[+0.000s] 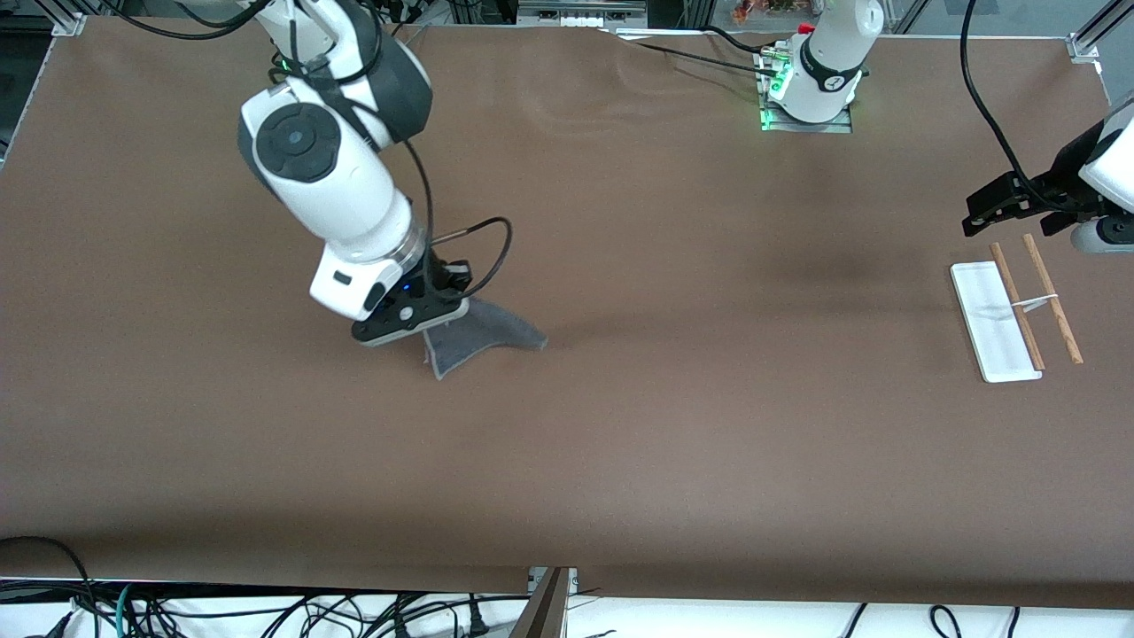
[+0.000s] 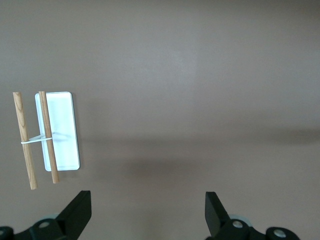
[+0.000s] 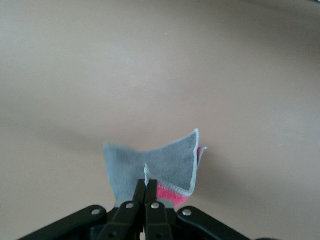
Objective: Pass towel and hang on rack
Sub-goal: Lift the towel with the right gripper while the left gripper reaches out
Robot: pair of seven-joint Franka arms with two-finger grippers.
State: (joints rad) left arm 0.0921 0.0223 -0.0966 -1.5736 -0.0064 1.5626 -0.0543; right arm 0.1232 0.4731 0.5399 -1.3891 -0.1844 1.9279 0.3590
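While left gripper gapes, right gripper apparently pinches towel.

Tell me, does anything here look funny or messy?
Only the towel looks messy: it is bunched and folded, pinched by the right gripper, with a bit of pink underside showing. The rack stands neatly at the left arm's end of the table, and the left gripper waits open near it. Nothing looks spilled or broken.

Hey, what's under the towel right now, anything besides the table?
Only the brown table shows around and under the towel, pinched by the right gripper. The folded pink-red underside hides whatever lies directly beneath.
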